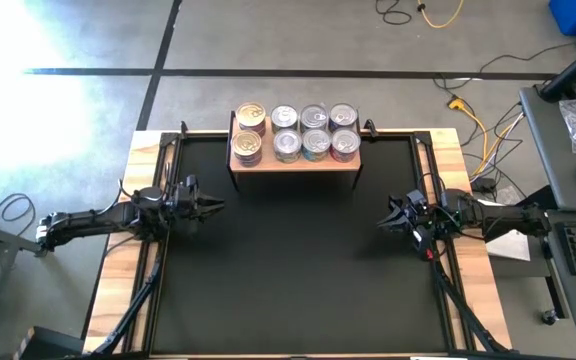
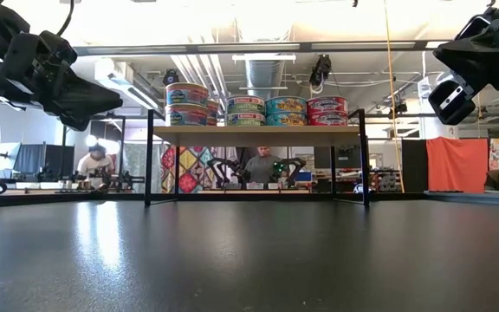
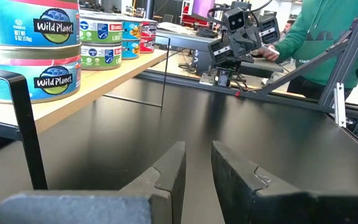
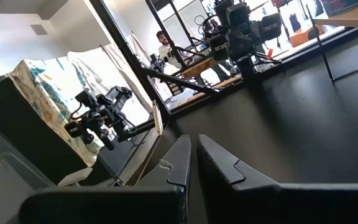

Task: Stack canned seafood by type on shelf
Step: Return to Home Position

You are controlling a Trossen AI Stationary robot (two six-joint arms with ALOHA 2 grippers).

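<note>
While both arms hang over the black table top w/ nothing held, all tuna tins sit up on the light-wood shelf at the far edge, centre. Seen from above: 8 lids in 2 rows of 4. Leftmost column gold-lidded, other 3 columns silver-lidded. From table level, stacked 2 high: blue Wild Planet tins at the left end, then green-label tins, teal-label tins, red-label tins at the right end. Sorted by label, each stack close to its neighbour.

Left gripper over the table's left part, near the shelf's left front leg but apart from it, pointing toward centre. Fingers nearly together, narrow slit between, gripping nothing. Wild Planet stack close by in the left wrist view, up on the shelf edge.

Right gripper over the table's right part, well apart from the shelf, pointing toward centre. Jaws closed, only a hairline gap, empty.

Both grippers raised off the surface in the low view. Person in a green top behind the table's right side; more ppl at benches farther back.
</note>
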